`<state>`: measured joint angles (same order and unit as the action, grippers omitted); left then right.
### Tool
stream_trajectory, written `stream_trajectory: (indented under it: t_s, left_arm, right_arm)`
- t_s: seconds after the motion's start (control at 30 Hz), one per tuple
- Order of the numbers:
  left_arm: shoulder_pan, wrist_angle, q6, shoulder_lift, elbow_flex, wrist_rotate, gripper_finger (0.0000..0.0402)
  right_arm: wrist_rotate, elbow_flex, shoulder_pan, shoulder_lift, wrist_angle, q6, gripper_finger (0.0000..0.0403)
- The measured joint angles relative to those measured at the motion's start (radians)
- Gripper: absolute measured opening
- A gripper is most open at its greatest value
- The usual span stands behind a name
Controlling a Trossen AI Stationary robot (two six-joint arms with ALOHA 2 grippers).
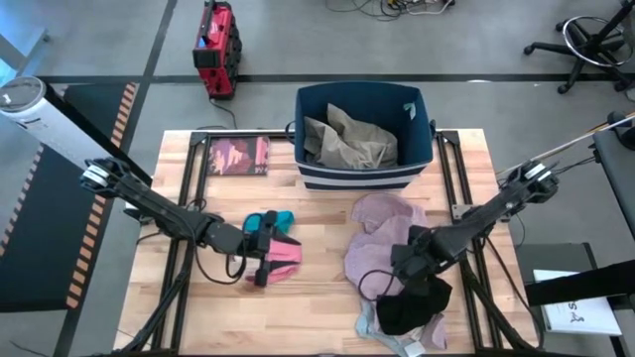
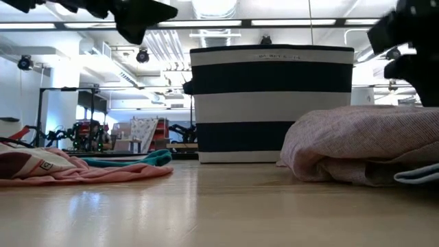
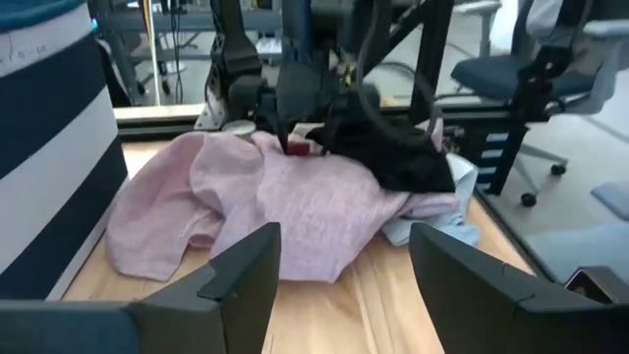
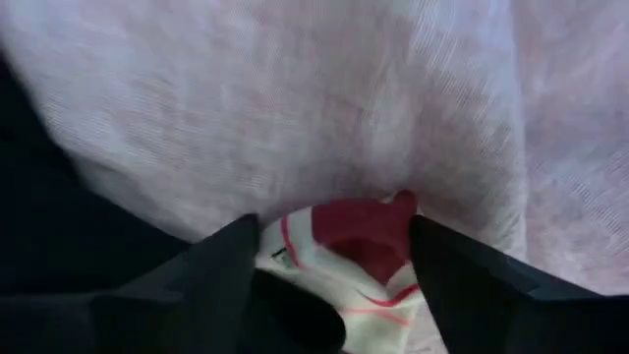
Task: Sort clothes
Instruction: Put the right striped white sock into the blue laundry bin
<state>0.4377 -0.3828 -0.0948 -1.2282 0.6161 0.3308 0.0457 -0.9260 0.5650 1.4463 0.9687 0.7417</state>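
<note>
Mauve-pink garment [image 1: 382, 243] lies under our right claw [image 1: 400, 260], its jaws around a red-and-white piece [image 4: 354, 246], closure unclear; left claw [image 1: 260, 260] spread apart.

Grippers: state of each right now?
Left gripper: open, holding nothing, above the pink garment.
Right gripper: jaws around a red-and-white piece; closure cannot be told.

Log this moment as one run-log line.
left gripper: open, over pink garment | right gripper: on mauve-pink garment, beside black garment | bin: beige garment inside
</note>
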Motion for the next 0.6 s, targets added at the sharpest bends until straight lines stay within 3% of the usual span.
stream_trajectory:
  t_s: [0.13, 0.33, 0.6]
  left_arm:
    - [0.001, -0.001, -0.015, 0.029, -0.016, 0.0, 0.0212]
    - [0.005, -0.001, -0.023, 0.052, -0.019, 0.0, 0.0215]
    - [0.007, 0.001, -0.024, 0.052, -0.014, 0.0, 0.0203]
  right_arm:
    - [-0.004, -0.01, 0.0, 0.052, 0.058, 0.0, 0.017]
    - [-0.026, -0.088, 0.0, 0.05, 0.163, -0.007, 0.0019]
    - [-0.011, -0.331, 0.002, -0.001, 0.286, -0.056, 0.0012]
